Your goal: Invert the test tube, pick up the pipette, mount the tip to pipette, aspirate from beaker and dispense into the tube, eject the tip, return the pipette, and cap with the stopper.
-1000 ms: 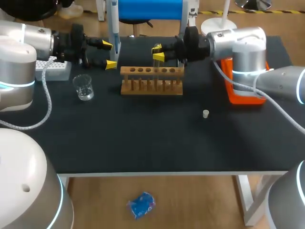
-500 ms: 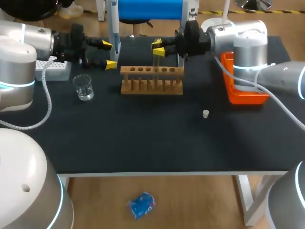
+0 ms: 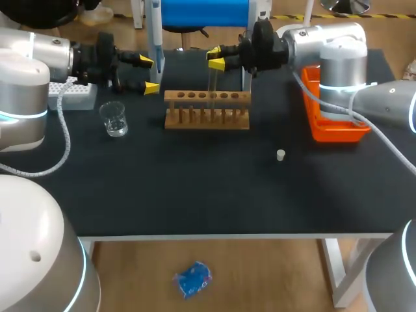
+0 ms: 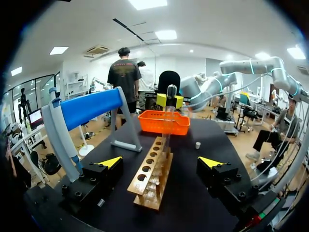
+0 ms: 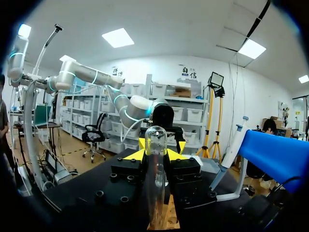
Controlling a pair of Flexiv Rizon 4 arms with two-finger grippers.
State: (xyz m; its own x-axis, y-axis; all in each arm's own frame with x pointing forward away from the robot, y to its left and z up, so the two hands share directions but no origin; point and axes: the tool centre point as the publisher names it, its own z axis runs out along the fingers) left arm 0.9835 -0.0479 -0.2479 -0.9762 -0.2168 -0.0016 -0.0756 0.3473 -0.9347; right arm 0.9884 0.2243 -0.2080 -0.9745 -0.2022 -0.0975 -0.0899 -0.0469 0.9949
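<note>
The table is a flat black top, and its near half holds only the small pale stopper, which stands alone toward my right. Further in on my left sits the clear beaker. The wooden rack stands at the middle with its row of holes facing up.

My right gripper hangs just above the rack, and its fingers are clamped on the test tube from both sides. In my right wrist view the tube stands upright between the yellow tips with its rounded end uppermost. Its lower end reaches down to the rack's top rail, and I cannot tell whether it is clear of the hole.

My left gripper hovers beside the rack's left end, well above the top rail. Its fingers are spread wide and hold nothing.

The white tip box lies behind my left arm at the table's edge. The orange tray sits on the right side under my right arm. At the far edge the pipette hangs upright on a stand with a blue top bar.

Any print on these things is too small to read.
</note>
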